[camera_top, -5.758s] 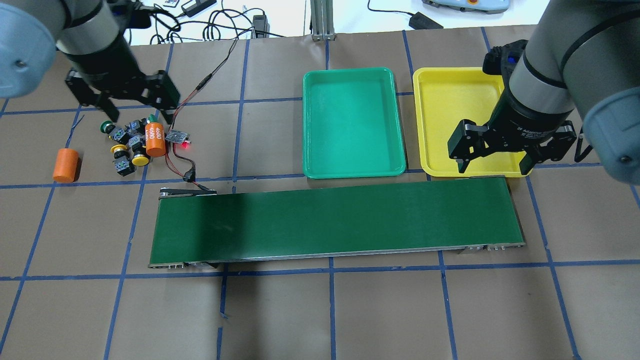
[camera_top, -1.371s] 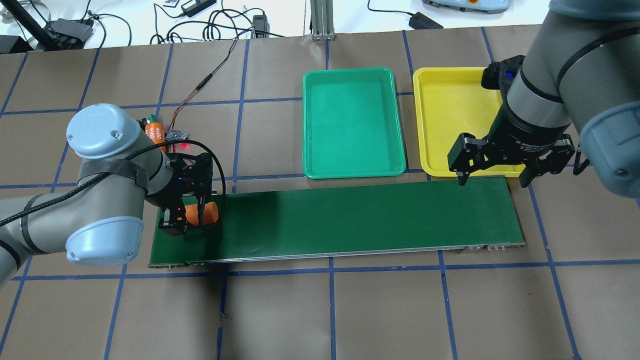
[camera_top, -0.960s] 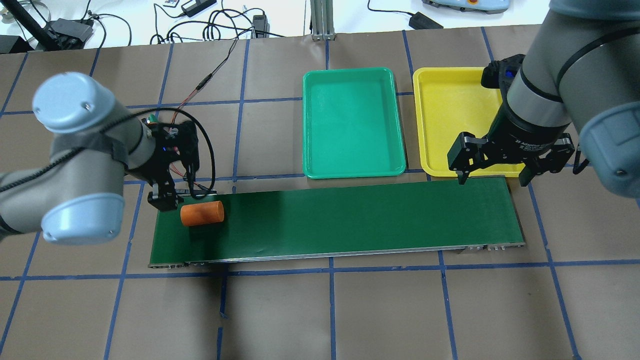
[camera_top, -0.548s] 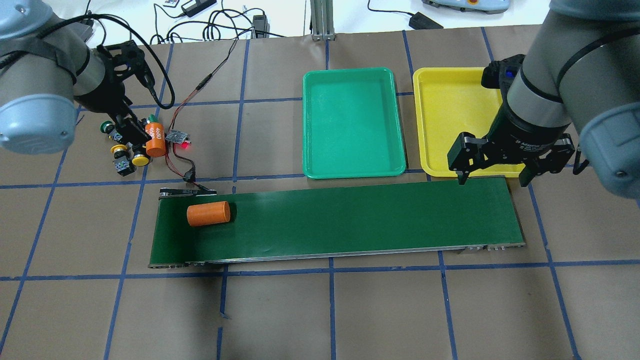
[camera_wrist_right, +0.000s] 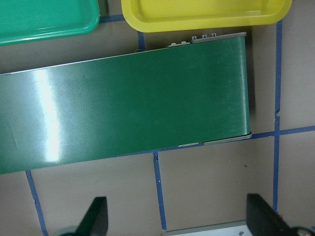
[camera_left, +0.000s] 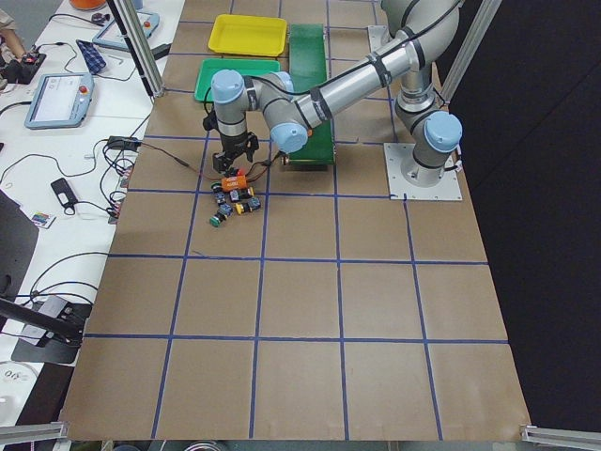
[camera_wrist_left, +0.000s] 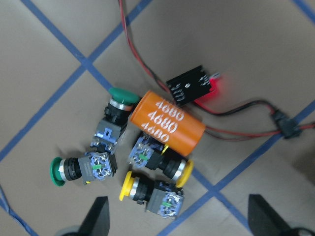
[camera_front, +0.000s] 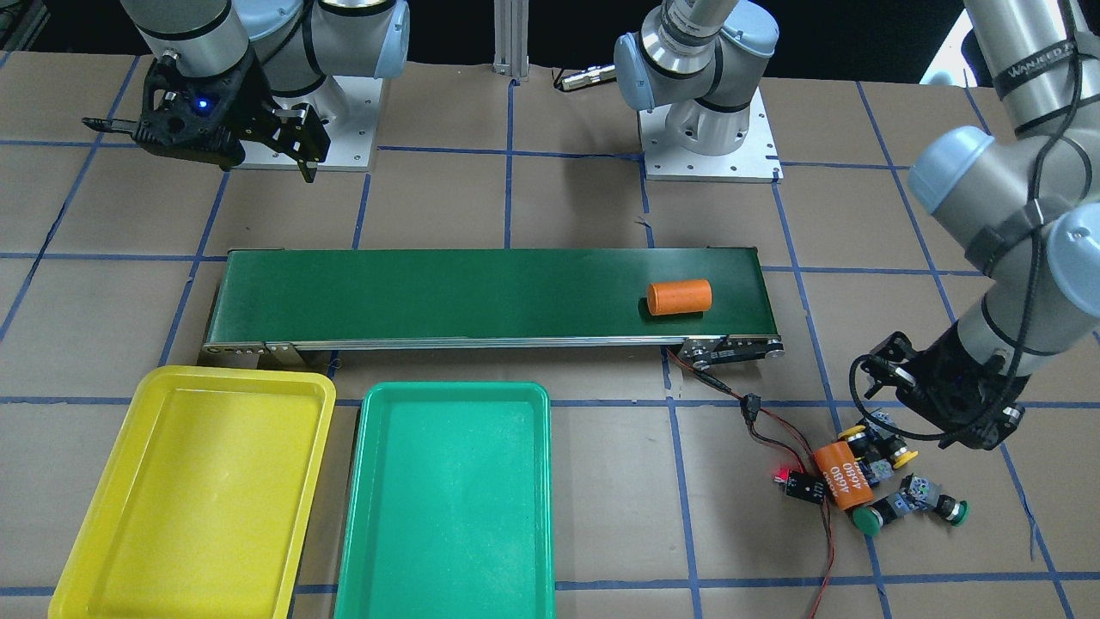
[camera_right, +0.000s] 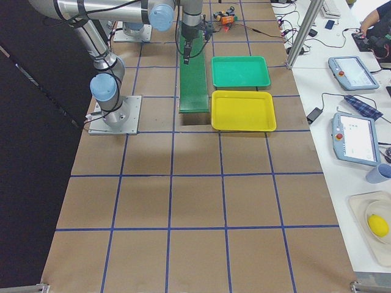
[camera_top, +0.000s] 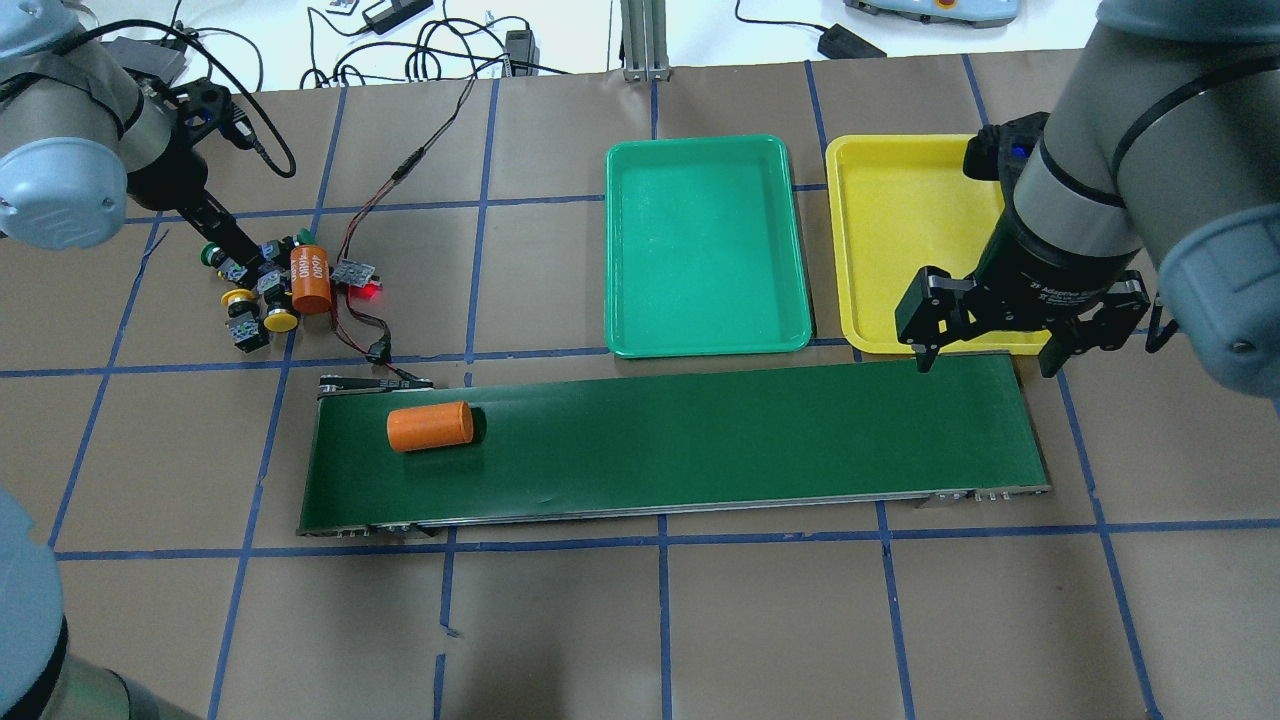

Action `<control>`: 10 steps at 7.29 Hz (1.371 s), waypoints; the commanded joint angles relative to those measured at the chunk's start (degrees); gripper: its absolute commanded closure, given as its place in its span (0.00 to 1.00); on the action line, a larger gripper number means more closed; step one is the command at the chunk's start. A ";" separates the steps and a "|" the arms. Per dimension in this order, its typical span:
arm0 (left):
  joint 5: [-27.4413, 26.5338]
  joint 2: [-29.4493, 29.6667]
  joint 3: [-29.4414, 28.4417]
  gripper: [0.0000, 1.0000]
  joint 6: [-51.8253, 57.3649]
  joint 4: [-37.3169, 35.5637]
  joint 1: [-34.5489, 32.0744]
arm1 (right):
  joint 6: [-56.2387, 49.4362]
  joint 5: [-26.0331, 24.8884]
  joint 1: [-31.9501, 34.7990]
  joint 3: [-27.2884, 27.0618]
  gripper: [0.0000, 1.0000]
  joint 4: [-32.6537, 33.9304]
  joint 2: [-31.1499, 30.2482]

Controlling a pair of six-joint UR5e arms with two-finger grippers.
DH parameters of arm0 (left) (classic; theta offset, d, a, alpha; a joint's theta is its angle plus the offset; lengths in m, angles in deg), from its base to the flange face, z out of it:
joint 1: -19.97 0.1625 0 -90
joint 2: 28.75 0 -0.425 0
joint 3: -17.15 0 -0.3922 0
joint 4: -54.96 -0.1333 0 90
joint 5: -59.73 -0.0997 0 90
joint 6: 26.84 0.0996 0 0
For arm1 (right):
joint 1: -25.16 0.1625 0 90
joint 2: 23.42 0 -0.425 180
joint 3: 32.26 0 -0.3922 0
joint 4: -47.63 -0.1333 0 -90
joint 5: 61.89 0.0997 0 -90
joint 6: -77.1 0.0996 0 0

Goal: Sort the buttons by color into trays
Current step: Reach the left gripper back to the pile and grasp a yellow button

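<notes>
Brown table [camera_top: 660,620], buttons [camera_wrist_left: 147,157] partly behind orange cylinder [camera_wrist_left: 167,123], left gripper [camera_wrist_left: 178,206] and right gripper [camera_top: 985,367] wide

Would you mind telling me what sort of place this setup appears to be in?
Most likely a robotics lab or test cell: the table is covered in brown paper with a blue tape grid, teach pendants lie on side benches, and a short conveyor belt sits on it.

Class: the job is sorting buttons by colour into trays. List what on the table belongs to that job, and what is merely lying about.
Belongs to the job: green buttons, yellow buttons, green tray, yellow tray.

Lying about: conveyor belt, plain orange cylinder on it, labelled orange cylinder, circuit board.
</notes>
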 commanded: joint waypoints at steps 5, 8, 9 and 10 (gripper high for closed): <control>0.51 8.03 2.00 0.00 12.35 -2.44 4.83 | 0.11 -2.71 0.00 0.03 0.00 -0.40 -0.12; 3.05 9.01 2.09 0.43 11.83 -2.53 4.39 | -0.50 -3.43 0.00 0.03 0.00 0.57 -0.03; 2.80 8.40 2.09 0.99 9.56 -2.45 4.30 | -0.59 -3.52 -0.09 0.29 0.00 0.57 0.06; 3.06 6.39 2.18 1.00 9.19 -1.84 4.13 | -0.59 -4.47 0.00 0.29 0.00 0.57 -0.03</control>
